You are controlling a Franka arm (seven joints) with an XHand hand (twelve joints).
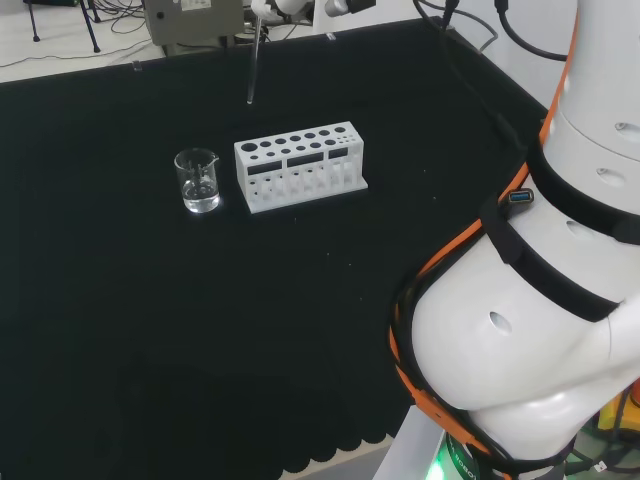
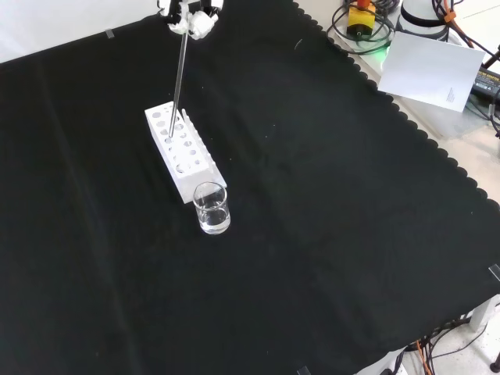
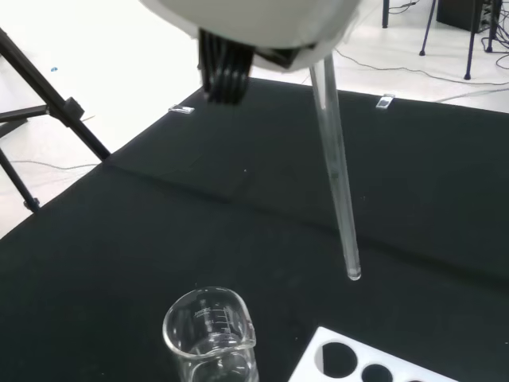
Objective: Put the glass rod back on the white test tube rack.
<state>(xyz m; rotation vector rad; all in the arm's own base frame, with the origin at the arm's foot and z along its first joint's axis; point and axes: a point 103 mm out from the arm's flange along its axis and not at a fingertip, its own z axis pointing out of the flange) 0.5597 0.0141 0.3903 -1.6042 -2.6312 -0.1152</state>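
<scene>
Up at the top of the head view the hand (image 1: 268,8) carries the glass rod (image 1: 253,68), fingers closed on its upper end, the rod hanging almost upright with its lower tip in the air above the cloth. The same thing shows in the front view, top left: hand (image 2: 190,17) with the rod (image 2: 178,82) running down toward the white test tube rack (image 2: 184,152). There the tip overlaps the rack's far end, but the wrist view settles it: the rod (image 3: 338,175) ends clear of the rack (image 3: 366,362), above and off its corner holes. So this looks like the carry-over step, rod lifted and not yet seated.

The next move, as I judge it, calls for lining the tip over one of the holes, keeping the rod near vertical, then lowering it straight down before letting go.

Containers now. The rack (image 1: 300,165) sits mid-frame in the head view, every hole I can see empty. Just beside its left end stands a small glass beaker (image 1: 197,180), and it appears to hold a little clear liquid at the bottom; in the front view the beaker (image 2: 212,208) sits at the rack's lower end.
</scene>
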